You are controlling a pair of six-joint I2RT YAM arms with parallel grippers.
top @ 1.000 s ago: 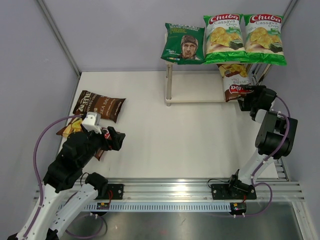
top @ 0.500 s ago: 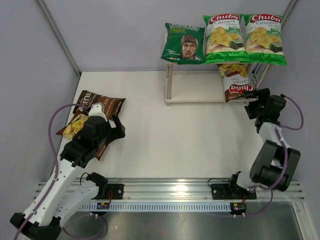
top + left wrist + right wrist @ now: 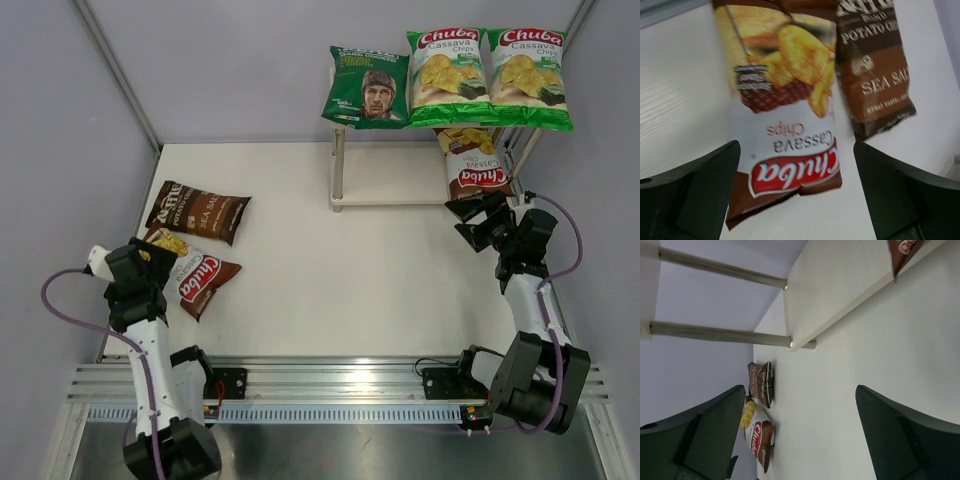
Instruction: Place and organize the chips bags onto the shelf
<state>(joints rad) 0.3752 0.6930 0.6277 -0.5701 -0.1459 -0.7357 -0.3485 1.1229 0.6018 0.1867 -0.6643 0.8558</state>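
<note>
The left gripper (image 3: 796, 147) is held with its fingers wide apart and nothing between them. It is raised over the near left part of the table (image 3: 350, 270) and pointed down. In the left wrist view a brown Chuba bag (image 3: 200, 278) is framed between the two fingers. No contact with it is seen. This pose is judged to be a preparation for picking up this bag. Just beyond it, on the far side, the dark-brown Sea Salt bag (image 3: 198, 212) is lying flat, its edge touching or slightly overlapping the Chuba bag. These two bags are not yet placed.

The right gripper (image 3: 468, 222) is also spread open and empty. It is held raised at the right side of the table, just in front of the shelf (image 3: 390, 180), and is turned towards the left. A second brown Chuba bag (image 3: 478, 165) is set on the lower board at its right end.

The upper board is fully taken by three bags in a row: the dark green REAL bag (image 3: 368, 88) at the left and two green-white Chuba bags (image 3: 447, 75) (image 3: 526, 75) beside it. It seems that the green bags are grouped above and the brown ones are meant for below. The bare part of the lower board, left of the brown bag, is probably reserved for the two bags on the table.
</note>
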